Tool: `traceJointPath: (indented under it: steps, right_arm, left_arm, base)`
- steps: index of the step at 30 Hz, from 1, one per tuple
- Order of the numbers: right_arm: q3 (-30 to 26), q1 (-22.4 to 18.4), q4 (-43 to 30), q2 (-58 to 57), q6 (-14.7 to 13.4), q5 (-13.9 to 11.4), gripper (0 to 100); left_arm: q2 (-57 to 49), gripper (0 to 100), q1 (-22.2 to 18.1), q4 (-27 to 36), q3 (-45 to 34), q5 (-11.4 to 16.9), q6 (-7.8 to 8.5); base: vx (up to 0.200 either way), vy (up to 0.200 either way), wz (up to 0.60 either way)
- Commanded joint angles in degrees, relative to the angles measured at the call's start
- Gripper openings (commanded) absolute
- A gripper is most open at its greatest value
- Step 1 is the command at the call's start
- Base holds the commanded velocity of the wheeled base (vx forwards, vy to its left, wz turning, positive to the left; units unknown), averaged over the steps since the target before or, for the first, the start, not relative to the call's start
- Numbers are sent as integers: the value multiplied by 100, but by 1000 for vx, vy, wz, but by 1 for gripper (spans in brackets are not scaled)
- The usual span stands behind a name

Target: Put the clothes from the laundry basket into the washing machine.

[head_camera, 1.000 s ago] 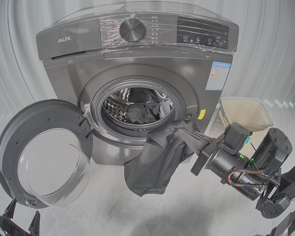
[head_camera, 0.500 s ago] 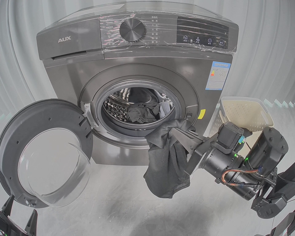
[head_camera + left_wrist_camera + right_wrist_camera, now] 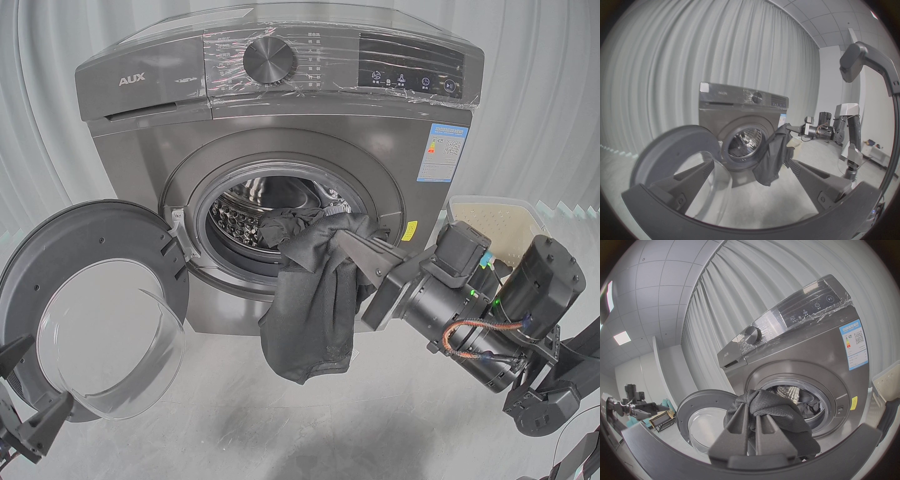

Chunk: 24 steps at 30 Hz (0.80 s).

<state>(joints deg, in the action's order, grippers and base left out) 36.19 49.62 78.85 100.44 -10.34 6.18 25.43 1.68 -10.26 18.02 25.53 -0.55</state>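
Curtains [image 3: 37,94] back the washing machine [image 3: 281,137], at whose mouth the right gripper [image 3: 340,237] clenches a limp, soft garment [image 3: 312,312] by its bunched top.

**Count at the washer**

One washing machine [image 3: 144,150] with one door [image 3: 94,250]. One laundry basket [image 3: 500,219]. Three dark garments: one hanging garment [image 3: 312,300], one drum garment [image 3: 281,224], one basket garment. Two grippers: left gripper [image 3: 750,167], right gripper [image 3: 342,237].

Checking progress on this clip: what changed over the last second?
The right gripper, still shut on the dark garment, moved up and toward the washing machine's opening; the garment's top now reaches the drum mouth, the rest hanging outside. The left gripper rose. The door, drum clothes and laundry basket stayed put.
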Motion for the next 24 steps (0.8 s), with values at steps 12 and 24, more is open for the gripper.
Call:
traceJointPath:
  steps: [12,24]
  right_arm:
    - [722,-48,-45,275,-39,-64,0]
    - [960,-57,-63,468,-39,-64,0]
  left_arm:
    - [3935,100,1361,-1988,62,471,108]
    - [5446,100,1757,-2814,88,462,99]
  base:
    - [0,0,0]
    - [0,0,0]
